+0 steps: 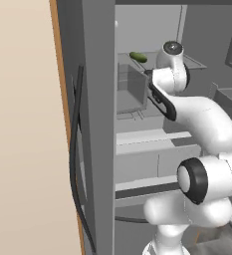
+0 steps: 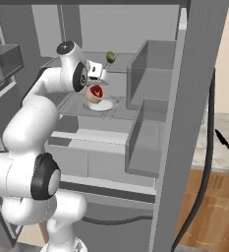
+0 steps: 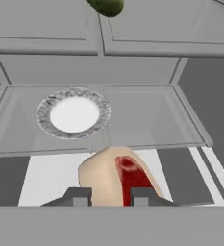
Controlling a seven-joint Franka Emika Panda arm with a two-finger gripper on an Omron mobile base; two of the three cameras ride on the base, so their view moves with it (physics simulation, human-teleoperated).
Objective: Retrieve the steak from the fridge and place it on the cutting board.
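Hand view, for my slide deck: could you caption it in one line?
Steak gripped between the fingers, lifted off the white plate inside the fridge.

1. You're in a rendered kitchen: the open fridge [image 2: 150,123], with shelves and door bins, fills your view.
2. At 3 o'clock, see marbled countertop [image 2: 223,142] over wooden cabinets [image 2: 212,211].

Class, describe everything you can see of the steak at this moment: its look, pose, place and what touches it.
The steak is a small flat piece, raw red with a broad pale fat rim. The gripper holds it between its two dark fingertips, lifted on edge above the white plate on the fridge shelf, not resting on it. From the right base view it hangs just over the plate, inside the open fridge.
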